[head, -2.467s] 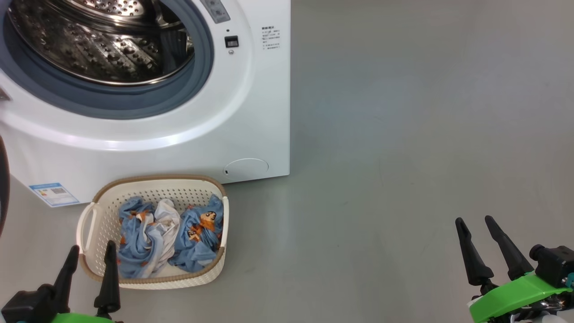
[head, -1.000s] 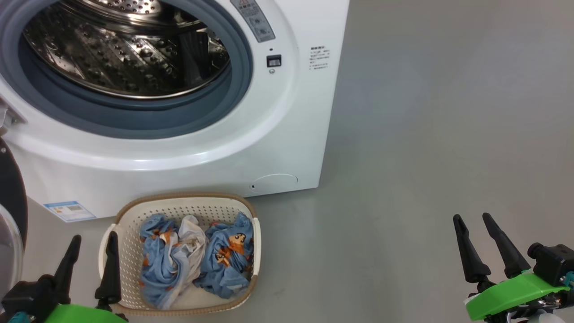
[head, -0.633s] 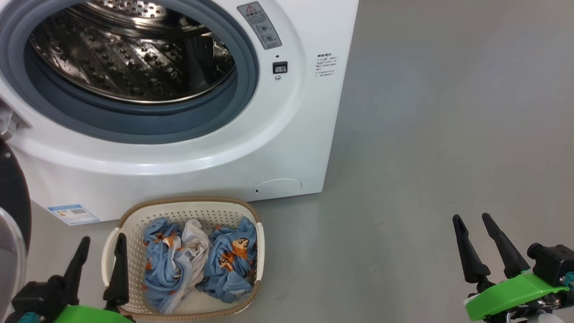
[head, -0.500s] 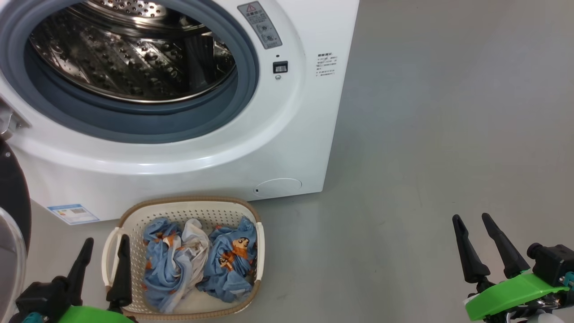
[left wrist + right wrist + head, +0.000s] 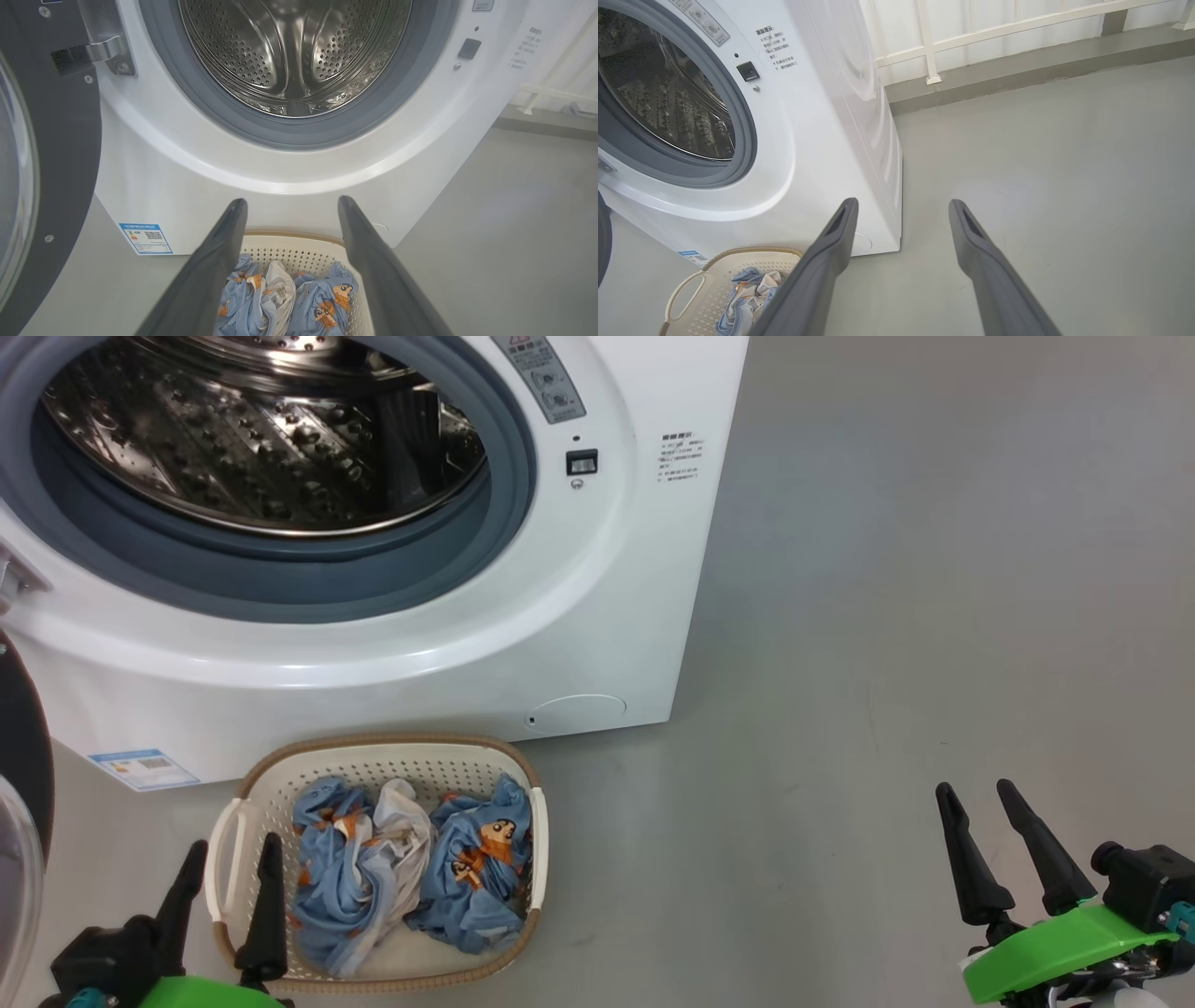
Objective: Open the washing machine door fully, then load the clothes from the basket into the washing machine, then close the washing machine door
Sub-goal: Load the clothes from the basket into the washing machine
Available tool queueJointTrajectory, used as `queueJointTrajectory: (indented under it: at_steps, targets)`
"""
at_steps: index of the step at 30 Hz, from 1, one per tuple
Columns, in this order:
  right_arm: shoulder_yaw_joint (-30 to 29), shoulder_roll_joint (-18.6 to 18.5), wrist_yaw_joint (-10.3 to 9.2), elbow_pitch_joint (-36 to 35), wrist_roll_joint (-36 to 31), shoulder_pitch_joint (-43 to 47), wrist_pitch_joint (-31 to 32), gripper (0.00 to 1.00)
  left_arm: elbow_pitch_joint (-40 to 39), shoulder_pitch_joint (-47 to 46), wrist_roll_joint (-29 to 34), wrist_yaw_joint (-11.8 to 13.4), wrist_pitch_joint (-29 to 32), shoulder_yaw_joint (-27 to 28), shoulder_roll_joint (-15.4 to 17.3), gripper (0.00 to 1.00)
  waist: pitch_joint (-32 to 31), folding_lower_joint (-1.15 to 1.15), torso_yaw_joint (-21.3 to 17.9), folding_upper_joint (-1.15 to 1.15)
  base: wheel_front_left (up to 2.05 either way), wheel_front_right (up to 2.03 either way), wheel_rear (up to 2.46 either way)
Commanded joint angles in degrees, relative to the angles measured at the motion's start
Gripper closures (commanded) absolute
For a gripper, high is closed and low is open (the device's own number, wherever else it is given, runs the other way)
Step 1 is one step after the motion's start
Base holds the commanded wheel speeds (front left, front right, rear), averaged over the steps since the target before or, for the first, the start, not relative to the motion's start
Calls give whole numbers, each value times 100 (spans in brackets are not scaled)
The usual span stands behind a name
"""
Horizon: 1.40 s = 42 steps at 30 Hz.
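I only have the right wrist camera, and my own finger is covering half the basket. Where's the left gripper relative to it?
Observer: The left gripper is at the basket's left handle, jaws open and empty.
Operator: Is the door swung clear?
Observer: Yes. The washing machine door stands open to the left on its hinge.
Operator: Anything in the drum?
Observer: The drum looks empty. The clothes lie bunched in the basket.
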Motion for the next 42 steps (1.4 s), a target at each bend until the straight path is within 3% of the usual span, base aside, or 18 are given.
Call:
queueJointTrajectory:
  at_steps: [1,12,19,32,42]
  targets:
    - [122,-64,16,-146,-21,-137,-69,0,-69,-203,41,-14,-37,169,79,0,20,0,-7,0,0,0,0]
    - [145,10,16,-186,-39,-272,-69,0,311,-363,26,-14,-37,12,28,0,275,0,-69,0,0,0,0]
    - [171,89,16,-230,-36,-493,-69,0,992,-822,45,-14,-37,-156,19,0,710,0,-169,0,0,0,0]
    - [247,236,16,-402,-68,-1156,-69,0,3235,-2634,61,-14,-37,-599,198,0,2078,0,-358,0,0,0,0]
    - [447,358,16,-492,-93,-1576,-69,0,4929,-3741,-79,-14,-37,-839,423,0,2741,0,-568,0,0,0,0]
